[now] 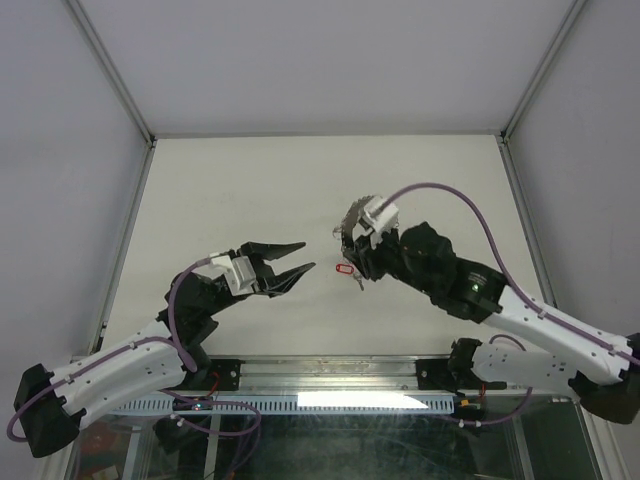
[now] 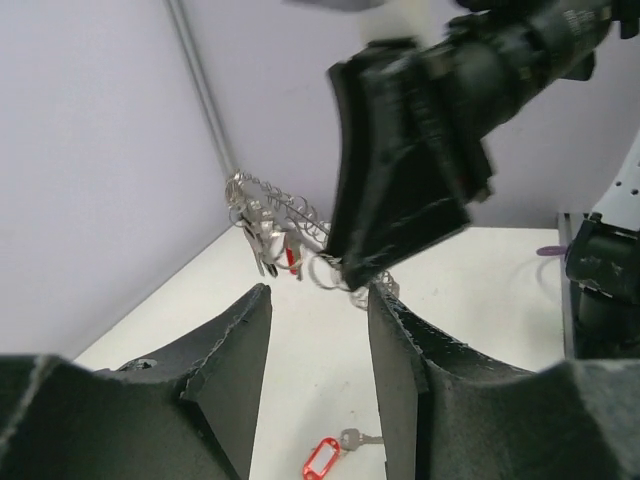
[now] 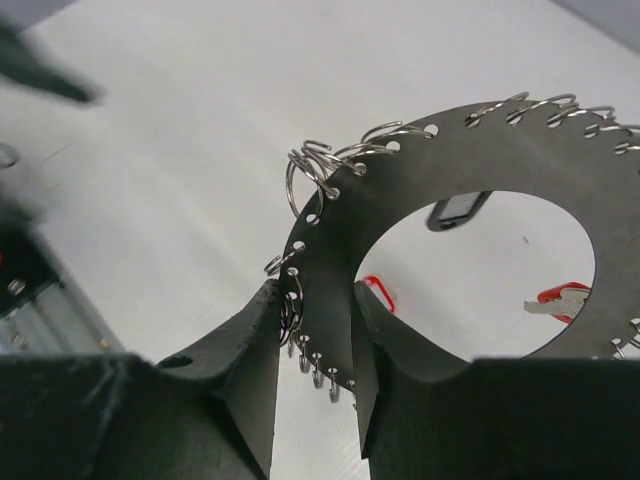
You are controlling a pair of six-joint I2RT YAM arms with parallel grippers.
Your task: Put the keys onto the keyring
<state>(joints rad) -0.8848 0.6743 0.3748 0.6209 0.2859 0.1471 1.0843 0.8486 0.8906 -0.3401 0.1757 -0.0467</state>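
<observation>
Red-tagged key [image 1: 346, 269] flat on tabletop [image 1: 230, 190], just ahead of left claw [image 1: 306, 256], beneath raised keyring [image 3: 340, 225].
Left claw part-open, empty, farther from key.
Right claw [image 3: 315, 300] pinching keyring rim.
Key long axis judged crosswise to left reach.

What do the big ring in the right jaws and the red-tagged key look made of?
Keyring: flat, dark, matte plate, thin metal or plastic, unclear; its edge holes carry shiny silver wire loops, probably steel. Tag: glossy red, likely plastic. Key: small, silver-grey, metallic sheen.
</observation>
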